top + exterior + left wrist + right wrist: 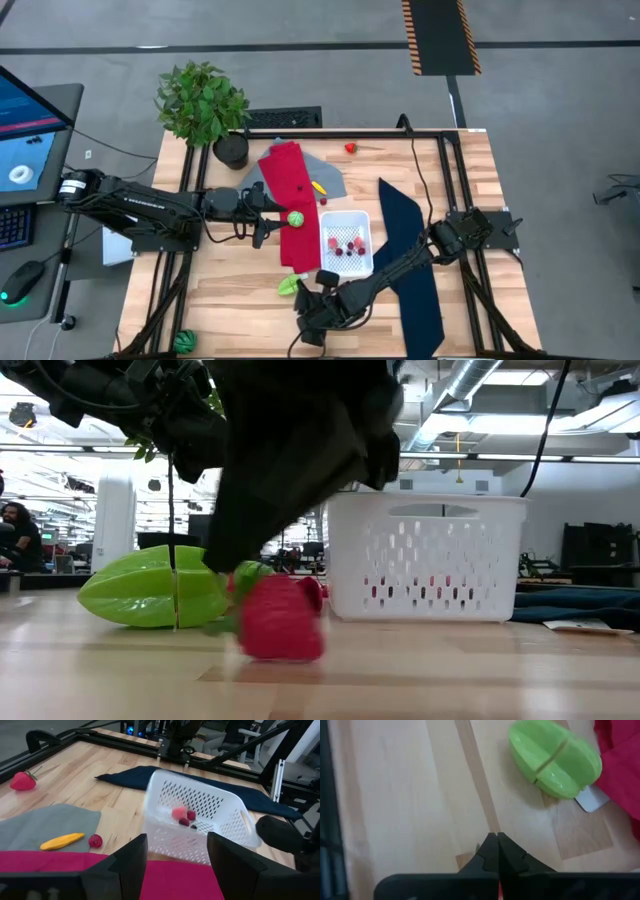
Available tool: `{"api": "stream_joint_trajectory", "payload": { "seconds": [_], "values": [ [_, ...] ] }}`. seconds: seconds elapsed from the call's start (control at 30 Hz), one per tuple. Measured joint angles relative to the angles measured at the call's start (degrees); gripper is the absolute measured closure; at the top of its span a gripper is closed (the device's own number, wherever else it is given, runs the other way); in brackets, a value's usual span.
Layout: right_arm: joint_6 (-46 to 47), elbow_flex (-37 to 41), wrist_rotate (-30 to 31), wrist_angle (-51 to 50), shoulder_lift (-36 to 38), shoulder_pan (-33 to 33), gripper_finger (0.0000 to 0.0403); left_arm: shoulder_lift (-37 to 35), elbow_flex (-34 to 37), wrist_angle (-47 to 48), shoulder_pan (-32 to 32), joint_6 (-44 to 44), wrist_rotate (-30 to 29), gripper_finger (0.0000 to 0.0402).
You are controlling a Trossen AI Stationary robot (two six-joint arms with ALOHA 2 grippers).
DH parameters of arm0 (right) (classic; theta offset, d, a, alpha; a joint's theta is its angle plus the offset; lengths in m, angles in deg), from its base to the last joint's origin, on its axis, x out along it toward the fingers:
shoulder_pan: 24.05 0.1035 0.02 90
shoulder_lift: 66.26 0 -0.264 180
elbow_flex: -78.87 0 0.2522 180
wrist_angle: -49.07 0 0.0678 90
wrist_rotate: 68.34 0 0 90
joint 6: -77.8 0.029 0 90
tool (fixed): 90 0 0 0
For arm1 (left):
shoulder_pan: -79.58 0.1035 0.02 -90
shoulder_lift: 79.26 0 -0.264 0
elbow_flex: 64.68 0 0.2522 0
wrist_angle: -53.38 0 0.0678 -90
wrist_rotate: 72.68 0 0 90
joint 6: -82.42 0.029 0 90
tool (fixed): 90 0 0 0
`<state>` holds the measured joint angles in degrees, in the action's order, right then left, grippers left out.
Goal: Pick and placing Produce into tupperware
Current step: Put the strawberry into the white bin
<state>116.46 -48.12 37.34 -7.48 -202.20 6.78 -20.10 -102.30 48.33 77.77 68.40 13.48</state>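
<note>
Tupperware (346, 241) sits between two cloths (293, 205).

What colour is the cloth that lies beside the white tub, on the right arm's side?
Navy cloth, clearest in the high view.

Potted plant (203, 103), red cloth (295, 205), navy cloth (413, 270), grey cloth (325, 178).

The high view looks straight down on the whole surface (240, 290). The low view sits at surface level, close to the green fruit (150, 598) and the tub (425, 557). The left wrist view faces the tub; the right wrist view looks down close on the green fruit.
</note>
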Motion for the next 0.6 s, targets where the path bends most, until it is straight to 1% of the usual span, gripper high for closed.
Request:
{"api": "stream_joint_trajectory", "payload": {
  "seconds": [0.23, 0.47, 0.53, 0.6],
  "values": [
    [-1.5, -2.6, -0.6, 0.0, 0.0, 0.3, 0.0393, 0.0, 0.0, 0.0, 0.0, 0.0, 0.0, 0.0205],
    [-1.7, -2.6, -0.9, 0.0, 0.0, 0.3, 0.0393, 0.0, 0.0, 0.0, 0.0, 0.1, 0.0, 0.0205],
    [-1.7, -2.6, -1.8, -0.1, 0.0, 0.3, 0.0385, 0.0, 0.0, 0.0, 0.0, 0.1, 0.0, 0.0205],
    [-1.7, -2.6, -4.8, -0.1, 0.0, 0.4, 0.0364, 0.0, 0.0, 0.0, 0.0, 0.1, 0.0, 0.0205]
  ]
}}
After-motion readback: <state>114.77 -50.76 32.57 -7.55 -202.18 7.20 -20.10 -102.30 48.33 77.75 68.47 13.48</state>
